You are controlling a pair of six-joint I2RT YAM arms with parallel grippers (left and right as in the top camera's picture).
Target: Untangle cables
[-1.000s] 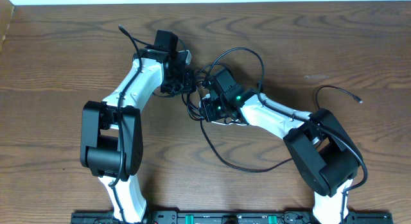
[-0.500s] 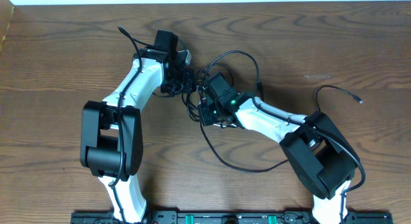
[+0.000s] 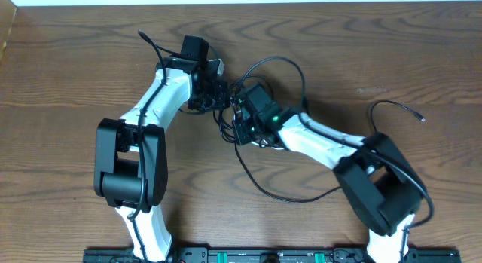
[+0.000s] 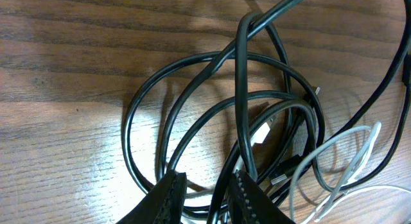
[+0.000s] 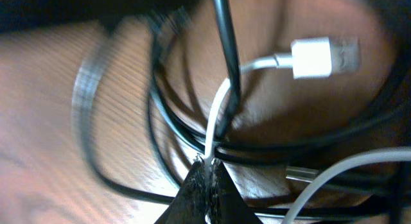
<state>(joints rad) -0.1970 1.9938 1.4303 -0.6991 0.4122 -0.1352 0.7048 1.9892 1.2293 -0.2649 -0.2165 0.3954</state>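
The cables (image 4: 241,89) lie knotted in a heap on the tabletop (image 3: 90,59). At the heap's left side, the left gripper (image 4: 207,184) has its jaws narrowly apart, holding nothing. At the heap's right side, the right gripper (image 5: 207,169) has its jaws pressed fully together, pinching the white cable (image 5: 263,59).

White-shelled arms (image 3: 154,105) with bulky black joints (image 3: 128,169), ridged black fingers (image 4: 164,201) (green light (image 3: 277,118) on right wrist)
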